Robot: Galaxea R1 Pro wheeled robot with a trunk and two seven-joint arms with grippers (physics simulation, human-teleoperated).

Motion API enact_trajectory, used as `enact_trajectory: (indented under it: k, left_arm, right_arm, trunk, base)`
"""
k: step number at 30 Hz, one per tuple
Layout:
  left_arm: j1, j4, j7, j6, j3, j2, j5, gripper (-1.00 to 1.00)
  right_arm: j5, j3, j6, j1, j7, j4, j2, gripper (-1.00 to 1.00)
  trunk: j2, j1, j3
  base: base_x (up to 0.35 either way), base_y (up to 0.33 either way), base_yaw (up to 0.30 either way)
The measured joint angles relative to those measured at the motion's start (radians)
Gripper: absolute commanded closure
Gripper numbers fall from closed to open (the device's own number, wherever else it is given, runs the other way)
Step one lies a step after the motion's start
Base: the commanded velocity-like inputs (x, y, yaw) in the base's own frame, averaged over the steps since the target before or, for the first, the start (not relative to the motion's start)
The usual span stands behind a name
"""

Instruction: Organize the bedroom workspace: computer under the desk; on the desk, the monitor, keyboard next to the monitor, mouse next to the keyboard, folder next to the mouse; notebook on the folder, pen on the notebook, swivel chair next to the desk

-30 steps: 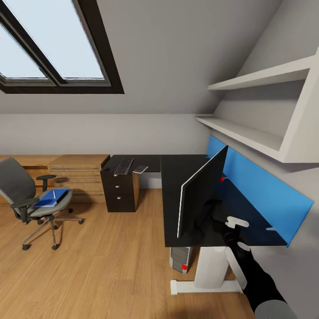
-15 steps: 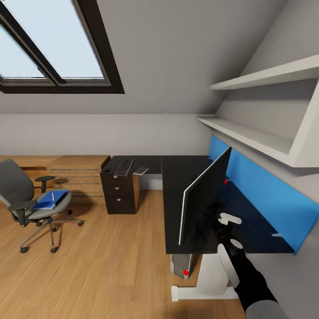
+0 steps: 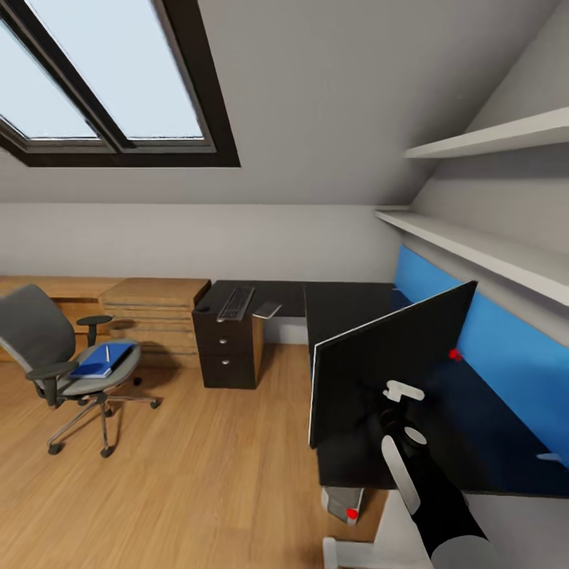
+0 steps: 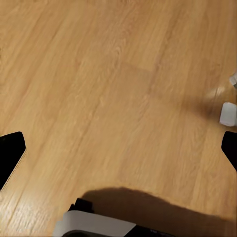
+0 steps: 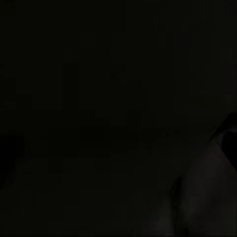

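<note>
Monitor (image 3: 379, 371), a wide flat black screen, stands on the glossy black-topped bench (image 3: 348, 304); the right pincer (image 3: 395, 403) reaches its base, grip unclear. Left pincer (image 4: 118, 153) hangs released.

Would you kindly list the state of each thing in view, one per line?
monitor: upright on the desk, turned at an angle
desk: black top, holding the monitor, keyboard and a small grey item
keyboard: flat on the desk's far end
computer: on the floor under the desk
chair: away from the desk
folder: lying on the chair seat
right pincer: at the monitor's stand, grip unclear
</note>
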Motion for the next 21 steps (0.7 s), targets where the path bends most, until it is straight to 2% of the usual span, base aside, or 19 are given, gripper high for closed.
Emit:
enact_trajectory:
  k: [7,21]
  left_arm:
    - [0.000,0.000,-0.002,0.002,0.000,0.000,-0.001,-1.00]
    - [0.000,0.000,0.000,0.002,0.000,0.000,0.000,-1.00]
  right_arm:
    - [0.000,0.000,0.000,0.000,0.001,0.002,0.000,-1.00]
    - [0.000,-0.001,-0.001,0.000,0.001,0.005,0.000,-1.00]
  trunk:
    - [0.000,0.000,0.000]
    - [0.000,0.000,0.000]
  base:
    - [0.306,0.129,0.001]
    - [0.282,0.216,0.000]
